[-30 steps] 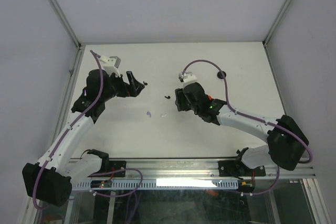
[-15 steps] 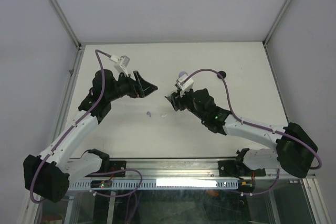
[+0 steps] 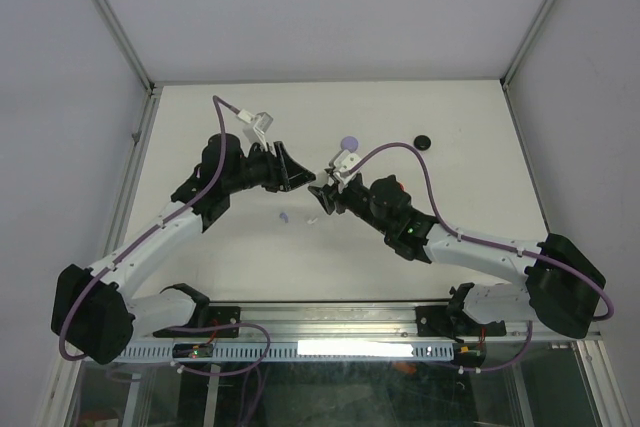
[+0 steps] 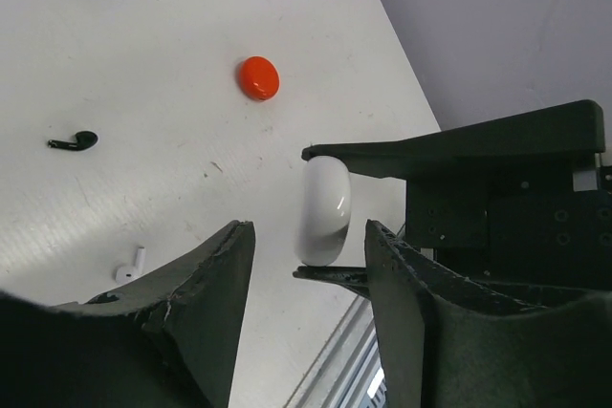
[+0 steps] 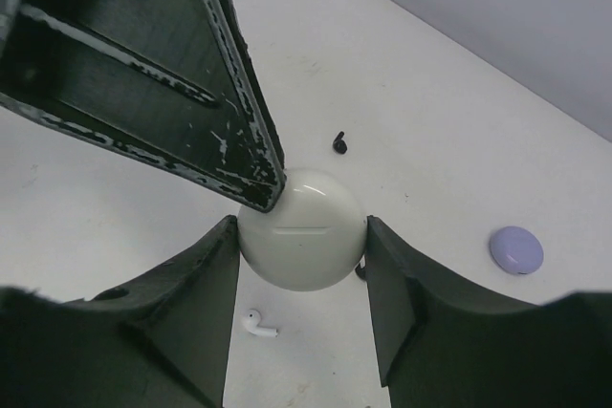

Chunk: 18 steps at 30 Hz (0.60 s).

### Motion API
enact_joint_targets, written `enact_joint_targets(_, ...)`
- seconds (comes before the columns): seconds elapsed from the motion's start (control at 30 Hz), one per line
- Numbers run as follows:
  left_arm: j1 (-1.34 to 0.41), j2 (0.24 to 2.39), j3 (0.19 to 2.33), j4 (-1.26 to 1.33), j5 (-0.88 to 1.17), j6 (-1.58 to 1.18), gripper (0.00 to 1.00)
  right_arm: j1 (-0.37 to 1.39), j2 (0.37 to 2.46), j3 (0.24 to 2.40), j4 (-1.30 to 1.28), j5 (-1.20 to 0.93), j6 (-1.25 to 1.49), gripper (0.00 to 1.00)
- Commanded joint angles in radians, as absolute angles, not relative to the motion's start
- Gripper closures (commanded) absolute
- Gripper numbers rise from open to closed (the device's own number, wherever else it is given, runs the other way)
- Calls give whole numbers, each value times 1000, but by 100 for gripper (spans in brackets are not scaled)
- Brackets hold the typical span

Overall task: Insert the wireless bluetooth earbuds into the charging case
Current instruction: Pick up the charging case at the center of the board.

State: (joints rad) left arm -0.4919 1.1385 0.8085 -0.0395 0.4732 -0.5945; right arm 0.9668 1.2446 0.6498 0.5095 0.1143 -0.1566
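Pinching a white case (image 5: 302,228), the right gripper (image 5: 302,241) faces the spread left gripper (image 4: 308,236), whose fingertip touches the case; a white bud (image 5: 256,324) lies nearby.

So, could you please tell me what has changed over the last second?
Both arms swung inward: the left gripper moved right and the right gripper, shut on the white case, moved left, so they now nearly meet mid-table. The right arm's shift uncovered the lilac case. The black case, lilac earbud and white earbud stayed put.
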Motion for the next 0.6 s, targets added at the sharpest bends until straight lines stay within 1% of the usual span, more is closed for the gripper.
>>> enact_joint_targets(0.0, -507, 1161, 825, 37, 482, -612, 50, 976, 1224, 660, 611, 93, -181, 65)
enact_joint_targets(0.13, -509, 1180, 817, 70, 523, -610, 54, 977, 1229, 660, 618, 76, -183, 65)
enact_joint_targets(0.27, -512, 1186, 810, 99, 557, -609, 60, 977, 1233, 657, 626, 56, -180, 65)
enact_joint_targets(0.43, -514, 1187, 811, 119, 597, -595, 74, 977, 1230, 652, 636, 41, -175, 63)
enact_joint_targets(0.47, -514, 1189, 814, 119, 610, -589, 78, 976, 1228, 649, 636, 39, -175, 62)
enact_joint_targets(0.57, -514, 1173, 823, 101, 619, -547, 93, 975, 1204, 648, 606, 26, -181, 51)
